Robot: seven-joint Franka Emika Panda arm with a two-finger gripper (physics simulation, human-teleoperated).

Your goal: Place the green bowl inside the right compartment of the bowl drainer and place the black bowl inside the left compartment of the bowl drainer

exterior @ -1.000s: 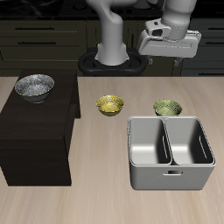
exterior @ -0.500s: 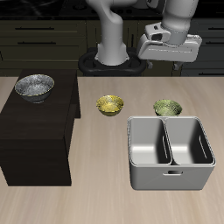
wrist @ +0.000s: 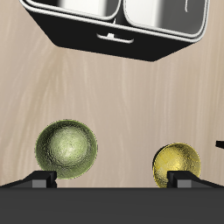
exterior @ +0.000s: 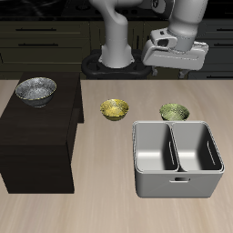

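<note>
1. The green bowl (exterior: 175, 112) sits upright on the tabletop (exterior: 109, 205) just behind the back edge of the bowl drainer (exterior: 177, 159), near that tub's far corner; nothing touches it.
2. The gripper (exterior: 176, 62) hangs high above the table's back part, over the area behind the green bowl, carrying nothing. In the wrist view its two fingertips (wrist: 40, 179) show set wide apart, so the claw is released.
3. The black bowl (exterior: 35, 90) rests on top of a dark block (exterior: 36, 136) at the table's edge, near the block's back corner, well apart from the drainer.
4. The drainer stands near the table's front edge, its small handle facing that edge; both compartments show only bare metal.
5. A yellow bowl (exterior: 115, 109) stands on the tabletop between the dark block and the green bowl, beside the drainer's other back corner.
6. In the wrist view the green bowl (wrist: 66, 149) and yellow bowl (wrist: 177, 164) lie apart, the drainer (wrist: 122, 31) beyond them.
</note>
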